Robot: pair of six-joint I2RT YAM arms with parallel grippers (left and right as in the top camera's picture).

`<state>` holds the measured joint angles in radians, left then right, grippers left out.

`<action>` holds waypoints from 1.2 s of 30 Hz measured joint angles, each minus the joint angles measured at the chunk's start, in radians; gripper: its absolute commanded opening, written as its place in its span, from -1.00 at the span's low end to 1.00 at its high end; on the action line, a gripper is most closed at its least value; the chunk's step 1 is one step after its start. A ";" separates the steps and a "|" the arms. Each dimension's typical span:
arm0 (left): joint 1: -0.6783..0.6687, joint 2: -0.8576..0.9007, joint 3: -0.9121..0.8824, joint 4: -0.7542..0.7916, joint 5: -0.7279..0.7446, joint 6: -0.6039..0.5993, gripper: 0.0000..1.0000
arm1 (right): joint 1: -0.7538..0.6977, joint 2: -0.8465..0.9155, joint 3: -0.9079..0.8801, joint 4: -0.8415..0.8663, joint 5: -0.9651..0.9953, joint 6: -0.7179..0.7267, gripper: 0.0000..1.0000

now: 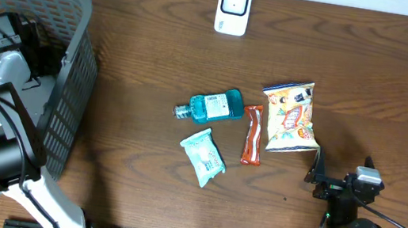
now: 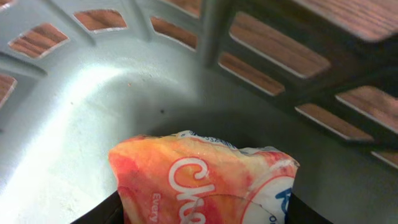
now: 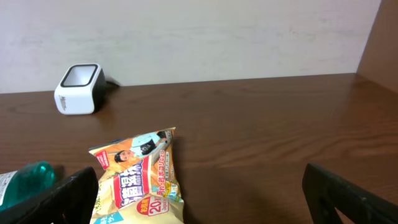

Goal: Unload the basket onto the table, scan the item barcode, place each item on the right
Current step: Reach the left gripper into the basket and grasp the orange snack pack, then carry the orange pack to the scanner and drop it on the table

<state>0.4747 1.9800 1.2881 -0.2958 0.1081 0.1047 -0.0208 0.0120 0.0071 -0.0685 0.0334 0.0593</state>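
Packet (image 2: 199, 177), orange, lying in basket (image 1: 78, 72) between fingers of left gripper (image 2: 202, 213); pinched or loose, cannot tell. Right gripper (image 3: 205, 194) spread wide. Risks slipping free on lifting toward scanner (image 1: 233, 8) through shallow hold.

A crumpled orange-and-white snack packet (image 2: 199, 180) with white lettering sits inside the grey basket (image 1: 79, 88). The white barcode scanner (image 1: 233, 8) stands well right of that basket.
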 measured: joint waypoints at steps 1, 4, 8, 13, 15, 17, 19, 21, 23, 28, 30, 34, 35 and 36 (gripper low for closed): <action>0.000 -0.002 -0.001 -0.009 0.002 0.000 0.02 | 0.000 0.000 0.000 0.000 0.000 0.000 0.99; -0.002 -0.037 -0.018 -0.046 0.012 -0.003 0.02 | 0.000 0.000 0.000 0.000 0.000 0.000 0.99; -0.005 -0.179 -0.034 -0.090 0.021 -0.004 0.02 | 0.000 0.000 0.000 0.000 0.000 0.000 0.98; -0.005 -0.467 -0.034 -0.084 0.026 -0.072 0.02 | 0.000 0.000 0.000 0.001 0.000 0.000 0.99; -0.008 -0.610 -0.034 -0.079 0.051 -0.118 0.02 | 0.000 0.000 0.000 0.000 0.000 0.000 0.99; -0.018 -0.715 -0.033 -0.078 0.094 -0.149 0.03 | 0.000 0.000 0.000 0.000 0.000 0.000 0.98; -0.055 -0.828 -0.033 -0.089 0.161 -0.182 0.03 | 0.000 0.000 0.000 0.000 0.000 0.000 0.99; -0.119 -0.917 -0.032 -0.116 0.230 -0.211 0.03 | 0.000 0.000 0.000 0.000 0.000 0.000 0.98; -0.210 -0.979 -0.032 -0.163 0.284 -0.237 0.03 | 0.000 0.000 0.000 0.000 0.000 0.000 0.98; -0.513 -1.013 -0.033 -0.319 0.346 -0.267 0.03 | 0.000 0.000 0.000 0.000 0.000 0.000 0.98; -0.636 -0.988 -0.047 -0.334 0.348 -0.271 0.02 | 0.000 0.000 0.000 0.000 0.000 0.000 0.99; -0.882 -0.874 -0.115 -0.316 0.281 -0.283 0.03 | 0.000 0.000 0.000 0.000 0.000 0.000 0.99; -0.935 -0.831 -0.133 -0.302 0.257 -0.285 0.03 | 0.000 0.000 0.000 0.000 0.000 0.000 0.98; -0.982 -0.785 -0.146 -0.292 0.235 -0.288 0.03 | 0.000 0.000 0.000 0.000 0.000 0.000 0.99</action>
<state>-0.5068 1.1954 1.1416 -0.5877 0.3435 -0.1829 -0.0208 0.0120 0.0071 -0.0685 0.0334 0.0593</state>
